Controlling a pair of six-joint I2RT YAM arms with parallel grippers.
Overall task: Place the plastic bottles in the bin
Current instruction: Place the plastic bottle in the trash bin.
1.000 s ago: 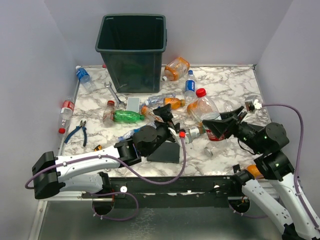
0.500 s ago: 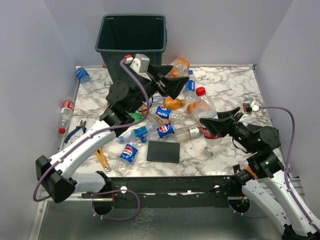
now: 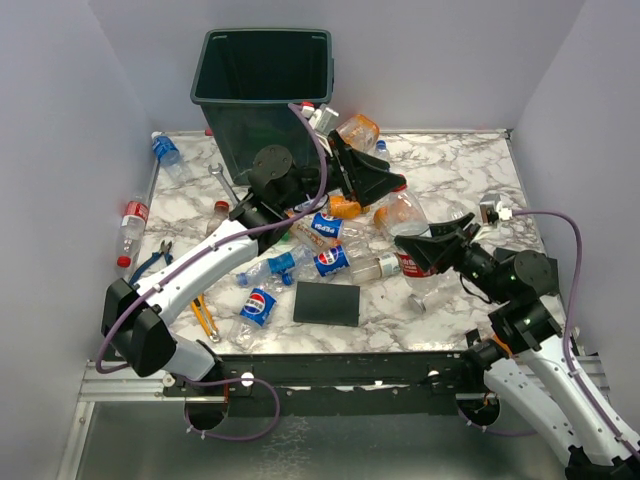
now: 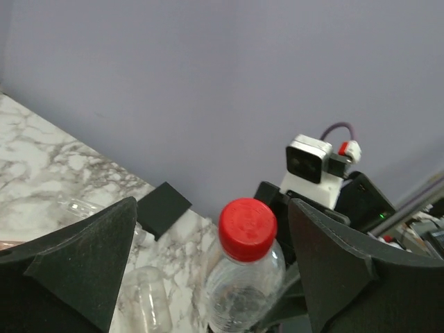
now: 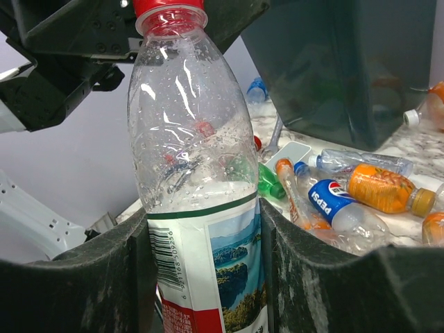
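Observation:
My right gripper [image 3: 425, 252] [image 5: 205, 215] is shut on a clear plastic bottle [image 3: 405, 215] [image 5: 198, 173] with a red cap and a landscape label, holding it above the table's right half. My left gripper [image 3: 392, 188] [image 4: 211, 208] has reached across to that bottle and stands open. Its jaws sit on either side of the red cap [image 4: 248, 229] without touching it. The dark green bin [image 3: 262, 90] [image 5: 347, 62] stands at the back left. Several more plastic bottles lie on the marble, among them a Pepsi bottle [image 3: 325, 228] and an orange one [image 3: 352, 135].
A flat black plate [image 3: 327, 303] lies near the front middle. Blue-handled pliers [image 3: 155, 262] and a wrench [image 3: 228, 185] lie on the left. Bottles also lie along the left edge [image 3: 130, 225] and beside the bin [image 3: 168, 150]. Walls close in on three sides.
The left arm has swung up and a little to the right, to the bottle in my right gripper. Its jaws have narrowed a little. The right gripper has barely moved.

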